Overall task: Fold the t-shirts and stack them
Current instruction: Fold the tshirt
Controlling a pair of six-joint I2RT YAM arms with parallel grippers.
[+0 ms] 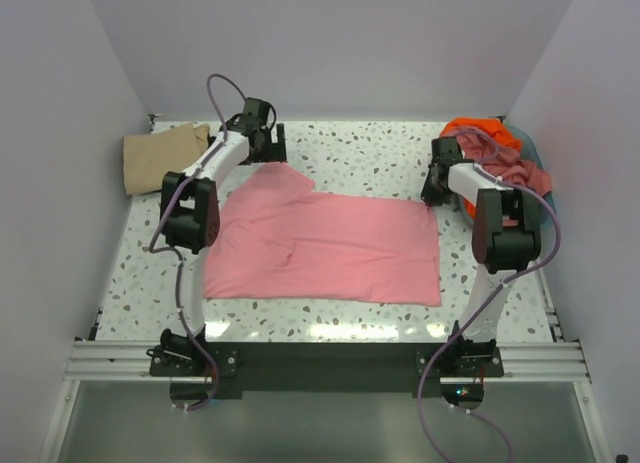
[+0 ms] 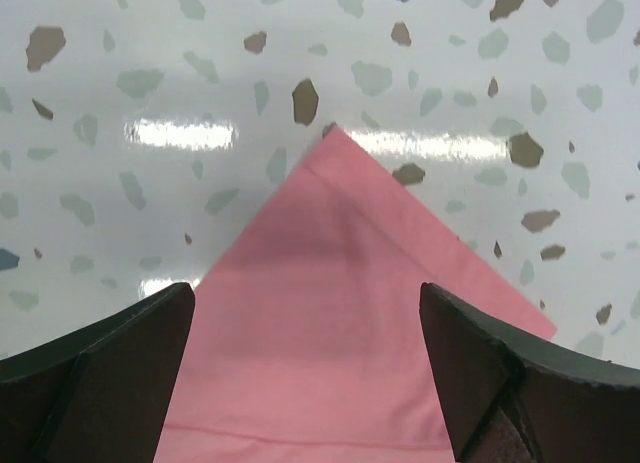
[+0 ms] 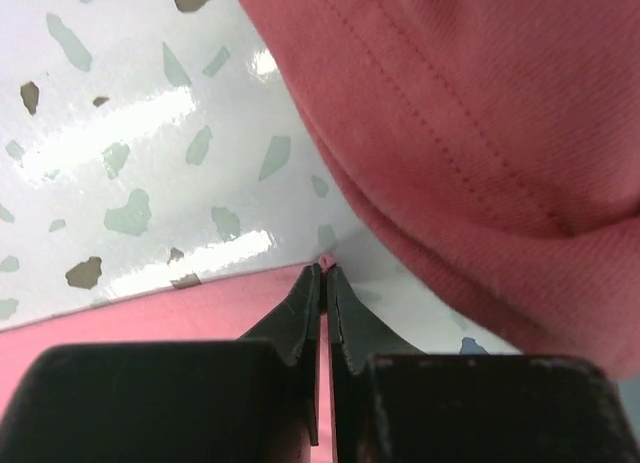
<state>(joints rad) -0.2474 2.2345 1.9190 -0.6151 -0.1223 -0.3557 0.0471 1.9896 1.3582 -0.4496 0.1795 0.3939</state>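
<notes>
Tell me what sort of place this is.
Most likely a robot lab test booth, not a home: plain white walls box in a speckled table, two arms are bolted to a metal rail, and a pink t-shirt lies spread for folding.

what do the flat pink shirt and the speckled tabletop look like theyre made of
The flat pink t-shirt looks like soft matte knit fabric, probably cotton: it lies limp with a stitched hem. The white speckled tabletop looks like a hard glossy terrazzo-pattern surface, maybe laminate: lamp glare reflects off it.
</notes>
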